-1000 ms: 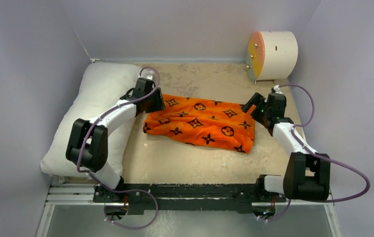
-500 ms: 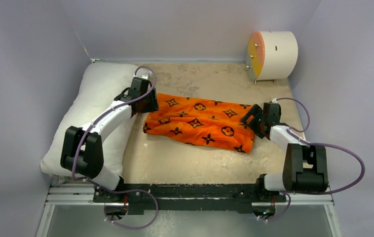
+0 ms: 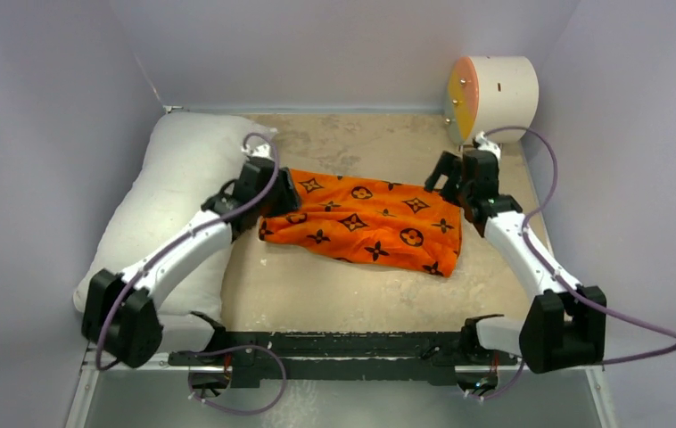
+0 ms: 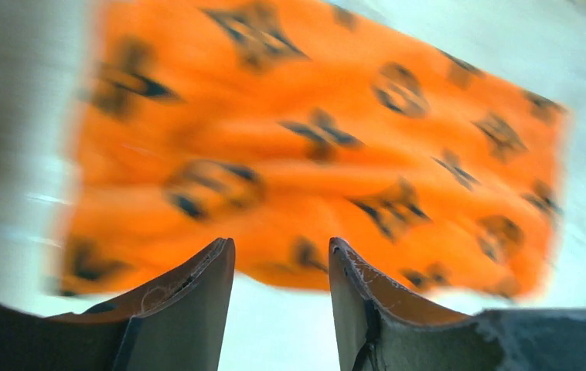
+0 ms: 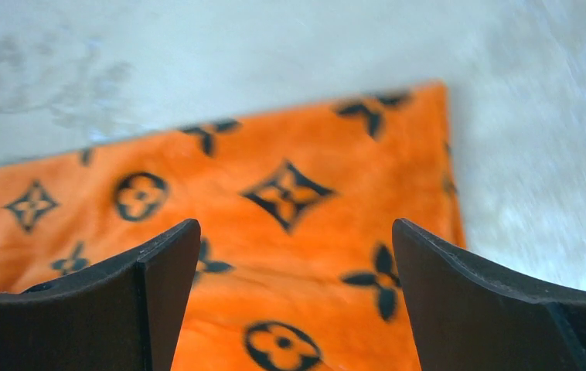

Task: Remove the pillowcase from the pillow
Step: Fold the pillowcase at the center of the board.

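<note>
Pillowcase (image 3: 366,223) is lying lengthwise left-to-right on the beige table (image 3: 343,294) between grey walls (image 3: 343,53), left gripper (image 4: 281,243) and right gripper (image 5: 294,224) gaping empty.

White-and-black arms (image 3: 183,245), purple cables (image 3: 630,310)

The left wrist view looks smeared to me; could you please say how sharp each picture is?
Left wrist: the pillowcase is streaked and blurred, though the left fingers are sharp. Right wrist: the print is only slightly soft, the right fingers crisp. Top external: sharp, evenly lit, with soft shadows and no glare.
</note>
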You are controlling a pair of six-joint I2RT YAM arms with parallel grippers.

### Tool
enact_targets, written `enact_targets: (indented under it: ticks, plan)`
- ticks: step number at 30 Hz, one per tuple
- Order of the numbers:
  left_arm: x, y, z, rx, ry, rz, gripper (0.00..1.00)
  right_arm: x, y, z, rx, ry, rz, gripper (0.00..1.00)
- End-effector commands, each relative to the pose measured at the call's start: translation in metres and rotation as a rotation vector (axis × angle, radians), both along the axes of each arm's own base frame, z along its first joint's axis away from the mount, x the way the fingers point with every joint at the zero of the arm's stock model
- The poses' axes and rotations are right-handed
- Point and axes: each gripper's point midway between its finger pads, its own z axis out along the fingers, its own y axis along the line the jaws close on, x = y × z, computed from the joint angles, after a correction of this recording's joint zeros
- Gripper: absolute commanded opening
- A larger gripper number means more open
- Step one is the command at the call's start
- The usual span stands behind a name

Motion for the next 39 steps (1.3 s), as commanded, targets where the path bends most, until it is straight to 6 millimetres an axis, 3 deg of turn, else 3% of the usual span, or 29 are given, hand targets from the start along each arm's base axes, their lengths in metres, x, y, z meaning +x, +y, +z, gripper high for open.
enact_targets:
  ticks: [1,6,7,8,10,11,14,20,26,32,39]
  plan:
    - [-0.05,-0.091,0.032,-0.34,-0.06,-0.038,0.48,0.039,0.032,0.023,-0.101,-0.043,0.233,0.95]
    - [-0.082,-0.135,0.019,-0.566,-0.106,0.042,0.5,0.094,0.082,0.019,-0.114,-0.037,0.602,0.95]
    - [-0.081,-0.146,0.028,-0.658,-0.152,0.044,0.51,0.104,0.089,0.016,-0.133,-0.016,0.675,0.95]
    - [-0.082,-0.154,0.03,-0.715,-0.177,0.049,0.51,0.12,0.094,0.022,-0.16,-0.019,0.738,0.95]
    - [-0.083,-0.168,0.03,-0.792,-0.219,0.061,0.51,0.137,0.106,0.013,-0.178,-0.002,0.859,0.95]
    - [-0.083,-0.175,0.03,-0.816,-0.24,0.06,0.51,0.143,0.112,-0.001,-0.165,0.02,0.918,0.95]
    - [-0.082,-0.192,0.034,-0.895,-0.31,0.08,0.52,0.156,0.132,-0.013,-0.139,0.031,1.056,0.95]
    - [-0.086,-0.21,0.012,-0.953,-0.311,0.183,0.52,0.146,0.165,-0.058,-0.121,0.131,1.223,0.93]
    - [-0.095,-0.193,-0.018,-0.854,-0.293,0.316,0.52,0.131,0.196,-0.086,-0.12,0.139,1.329,0.92]
    - [-0.095,-0.168,-0.043,-0.888,-0.278,0.442,0.54,0.122,0.21,-0.108,-0.104,0.175,1.389,0.91]
    - [-0.094,-0.182,-0.061,-0.99,-0.236,0.443,0.56,0.122,0.209,-0.116,-0.131,0.192,1.387,0.91]
